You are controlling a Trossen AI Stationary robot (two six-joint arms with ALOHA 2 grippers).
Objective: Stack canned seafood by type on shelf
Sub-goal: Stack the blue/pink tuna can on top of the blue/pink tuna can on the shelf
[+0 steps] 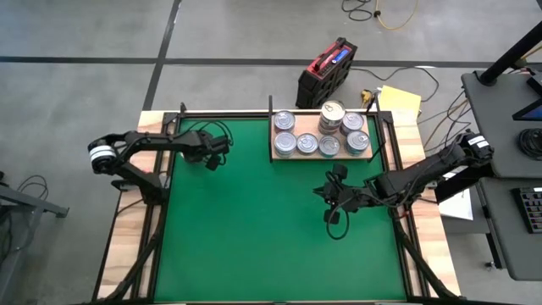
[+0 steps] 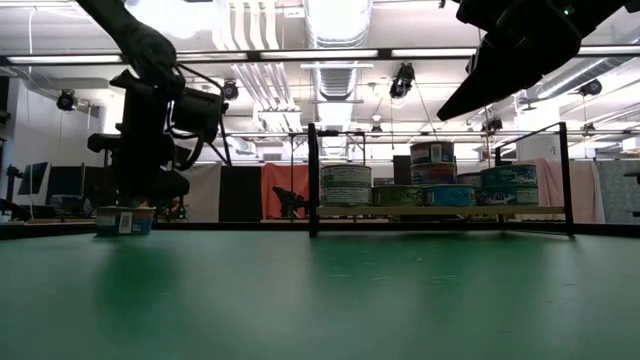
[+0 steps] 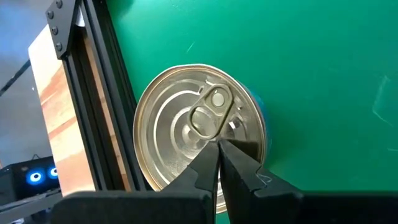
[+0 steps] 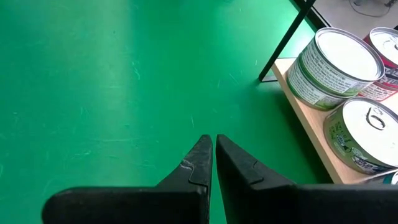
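A can with a silvery pull-tab lid and bluish side (image 3: 180,124) stands upright on the green mat near its far left corner, next to the black rail (image 3: 102,93); the low view shows the same can (image 2: 125,221). My left gripper (image 3: 219,146) is shut, its tips just above the lid by the pull tab. The pale wooden shelf (image 1: 322,158) lies at the far right and bears several cans (image 1: 307,144), some stacked (image 2: 432,160). My right gripper (image 4: 214,140) hangs shut over bare mat, near the shelf's front edge (image 4: 311,134). My left gripper's shut fingertips (image 3: 208,155) point steeply down at the can's lid, close to the pull tab (image 3: 208,118). I cannot tell whether they touch the lid. The can stands flat on the mat.
Thin black posts (image 2: 313,180) rise at the shelf's corners. A red and black case (image 1: 326,69) lies on the floor beyond the far edge. A black frame (image 1: 161,195) runs along the sides of the green mat (image 1: 254,229), whose middle and near part offer wide open room.
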